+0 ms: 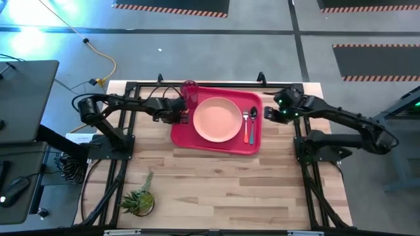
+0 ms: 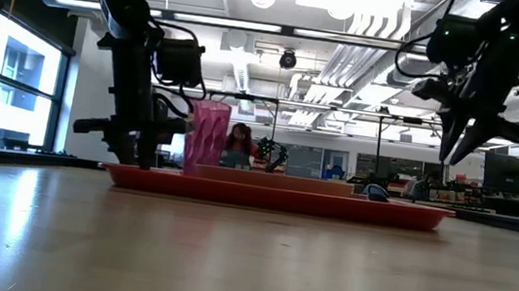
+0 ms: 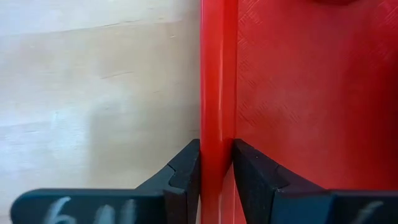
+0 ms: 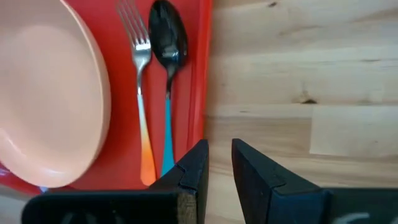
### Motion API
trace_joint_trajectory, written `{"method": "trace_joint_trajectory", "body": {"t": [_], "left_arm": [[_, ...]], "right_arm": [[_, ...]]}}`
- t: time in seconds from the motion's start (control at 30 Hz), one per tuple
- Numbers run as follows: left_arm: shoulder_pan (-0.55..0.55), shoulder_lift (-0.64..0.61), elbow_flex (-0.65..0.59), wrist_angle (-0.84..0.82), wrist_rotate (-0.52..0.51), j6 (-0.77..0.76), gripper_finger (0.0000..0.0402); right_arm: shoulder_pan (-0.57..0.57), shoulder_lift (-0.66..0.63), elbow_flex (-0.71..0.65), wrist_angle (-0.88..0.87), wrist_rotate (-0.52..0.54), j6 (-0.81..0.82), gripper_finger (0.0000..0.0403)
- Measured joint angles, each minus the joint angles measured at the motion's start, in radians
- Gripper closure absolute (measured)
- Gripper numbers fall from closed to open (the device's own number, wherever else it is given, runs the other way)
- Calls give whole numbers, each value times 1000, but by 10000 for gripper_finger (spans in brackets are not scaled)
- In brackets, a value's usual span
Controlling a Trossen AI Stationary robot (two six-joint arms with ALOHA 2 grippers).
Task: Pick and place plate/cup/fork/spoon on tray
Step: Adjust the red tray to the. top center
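left claw (image 3: pixel 216 163) clamped on the big red plastic tray's rim (image 3: pixel 217 74)
right claw (image 4: pixel 219 163) hangs just beside the tray, fingers slightly apart, holding nothing.

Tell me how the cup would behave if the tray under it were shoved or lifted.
The cup stands upright in the tray's far left corner, tall and narrow, so it looks apt to tip. Its thin translucent wall suggests it is light and would slide easily. The left gripper has its fingers on the tray rim nearby, so any jolt probably reaches it.
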Motion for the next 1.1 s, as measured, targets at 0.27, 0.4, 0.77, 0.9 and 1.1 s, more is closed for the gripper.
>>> {"method": "trace_joint_trajectory", "body": {"t": [0.27, 0.4, 0.77, 0.9, 1.1], "left_arm": [[-1, -2, 2, 7, 2, 0, 325], [-1, -2, 2, 9, 4, 0, 325], [-1, -3, 4, 11, 4, 9, 326], [-1, -3, 4, 12, 4, 9, 326], [-1, -3, 5, 13, 4, 9, 326]], "right_arm": [[60, 172, 0, 94, -11, 14, 341], [74, 252, 0, 126, -16, 2, 341], [82, 384, 0, 218, -64, -19, 341], [82, 398, 0, 222, -64, -22, 341], [82, 438, 0, 230, -64, -36, 341]]}}
